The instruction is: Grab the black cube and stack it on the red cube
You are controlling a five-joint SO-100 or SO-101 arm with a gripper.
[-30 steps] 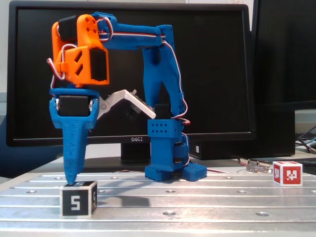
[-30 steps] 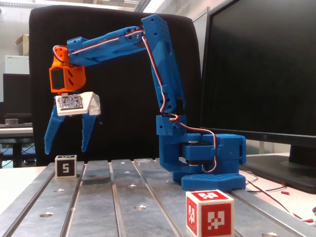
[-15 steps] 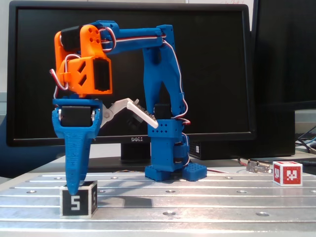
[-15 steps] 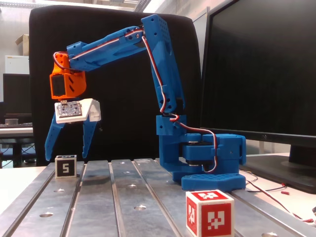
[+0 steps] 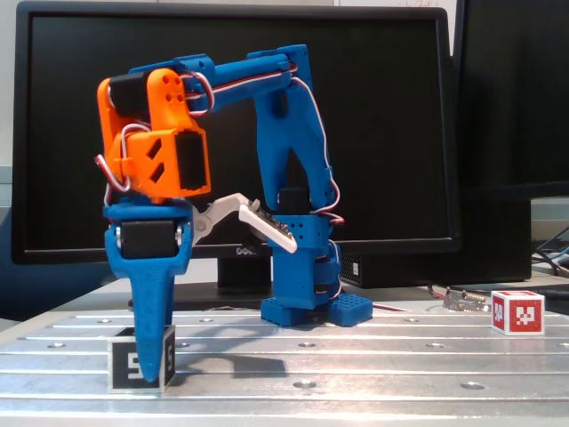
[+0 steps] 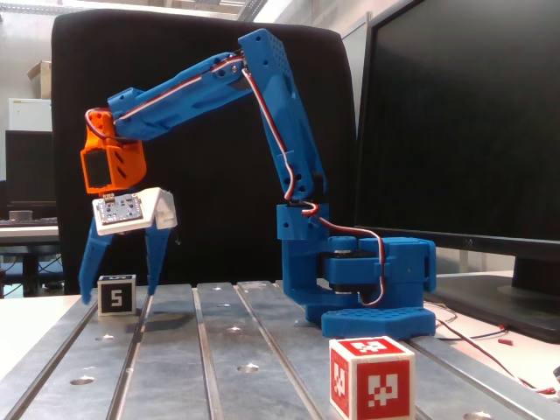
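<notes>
On ribbed metal worktop (image 6: 219,350): black cube (image 6: 115,295) marked "5", sitting flat, well apart from red cube (image 6: 371,377). Claw (image 6: 121,284) spread wide, straddling black cube, one blue finger (image 6: 91,262) on each side, tips down near worktop, neither pad seen touching. In a fixed view, claw (image 5: 153,356) finger covering part of black cube (image 5: 133,360); red cube (image 5: 517,312) far right, past arm base (image 5: 316,307).

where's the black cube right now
The black cube sits on the metal table at the far left in both fixed views, between the open gripper's lowered fingers, far from the red cube.
</notes>
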